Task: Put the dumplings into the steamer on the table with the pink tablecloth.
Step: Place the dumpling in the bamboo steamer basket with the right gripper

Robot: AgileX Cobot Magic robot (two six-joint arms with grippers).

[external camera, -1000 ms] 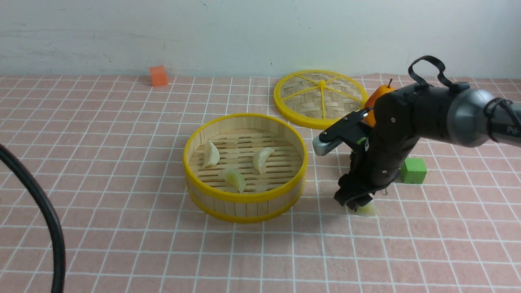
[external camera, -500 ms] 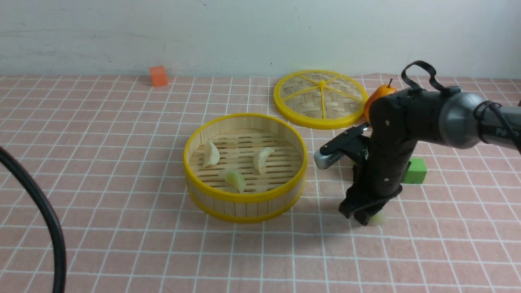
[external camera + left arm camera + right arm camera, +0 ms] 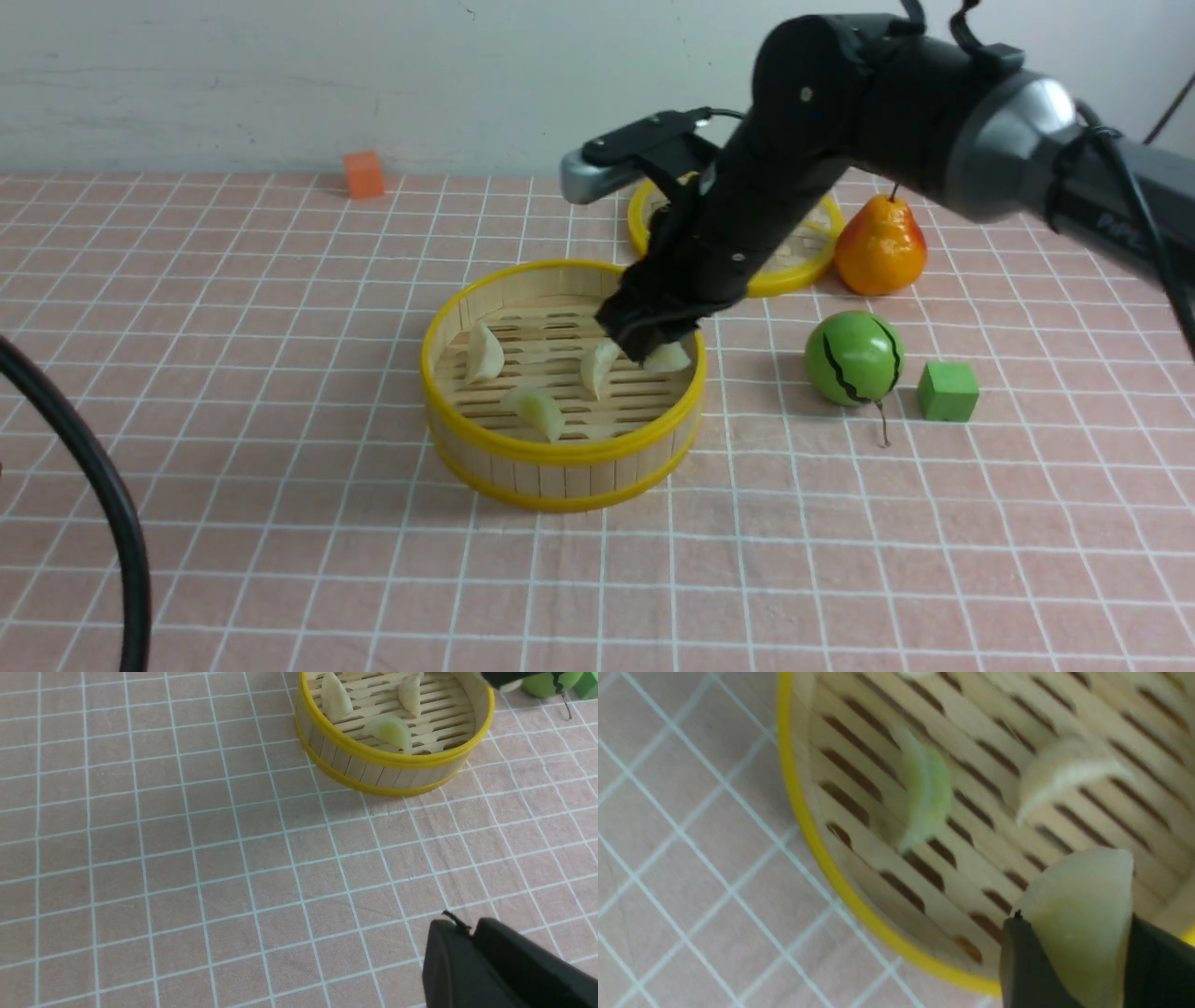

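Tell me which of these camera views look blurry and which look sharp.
Right wrist view: soft throughout, the pale yellow-green crescent dumpling on the slats smeared, the held cream dumpling close to the lens and hazy. Front view: sharp and evenly lit, only a faint shadow beside the round bamboo steamer with yellow rims. Left wrist view: crisp grid lines on the pink checked tablecloth.

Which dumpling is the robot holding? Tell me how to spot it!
Find the big round steamer in the middle of the pink cloth. Above its right side hangs the right gripper, with the held dumpling pinched in its black tip. The three loose dumplings lie on the slats; only this one is gripped.
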